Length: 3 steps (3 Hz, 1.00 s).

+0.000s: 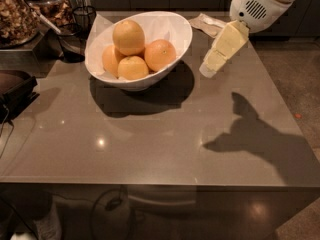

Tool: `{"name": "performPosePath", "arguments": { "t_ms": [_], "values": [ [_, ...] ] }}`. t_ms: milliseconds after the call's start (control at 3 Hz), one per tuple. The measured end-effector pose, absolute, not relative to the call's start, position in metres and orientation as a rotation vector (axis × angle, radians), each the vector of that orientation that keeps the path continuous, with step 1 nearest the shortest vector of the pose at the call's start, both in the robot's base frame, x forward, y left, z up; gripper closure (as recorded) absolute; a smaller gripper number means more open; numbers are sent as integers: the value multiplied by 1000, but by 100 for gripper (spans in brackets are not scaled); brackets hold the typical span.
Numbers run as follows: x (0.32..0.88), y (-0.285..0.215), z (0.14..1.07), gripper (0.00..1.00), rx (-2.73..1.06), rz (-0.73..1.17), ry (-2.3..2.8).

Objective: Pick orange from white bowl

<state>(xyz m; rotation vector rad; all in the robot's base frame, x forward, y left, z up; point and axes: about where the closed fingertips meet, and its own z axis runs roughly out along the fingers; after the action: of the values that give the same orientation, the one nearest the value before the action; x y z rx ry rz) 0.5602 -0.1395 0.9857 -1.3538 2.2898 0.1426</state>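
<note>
My gripper hangs over the worktop near its back right corner, just right of the white bowl. The front half and right edge lie open. The bowl fills back centre, and the orange tops its pile, open from above. Jars crowd the back left corner. A crumpled cloth lies at the back edge.

Legible text, labels, brands, numbers: none. The gripper, unmarked, is in the upper right of the frame, beside the white bowl.
</note>
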Motion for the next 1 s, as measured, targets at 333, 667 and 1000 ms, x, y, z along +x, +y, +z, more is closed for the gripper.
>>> {"name": "performPosePath", "arguments": {
  "t_ms": [333,667,1000],
  "values": [
    [571,-127,983,0,-1309,159,2289],
    [600,-93,981,0,-1314,234,2256],
    [628,-59,977,0,-1366,259,2234]
  ]
}}
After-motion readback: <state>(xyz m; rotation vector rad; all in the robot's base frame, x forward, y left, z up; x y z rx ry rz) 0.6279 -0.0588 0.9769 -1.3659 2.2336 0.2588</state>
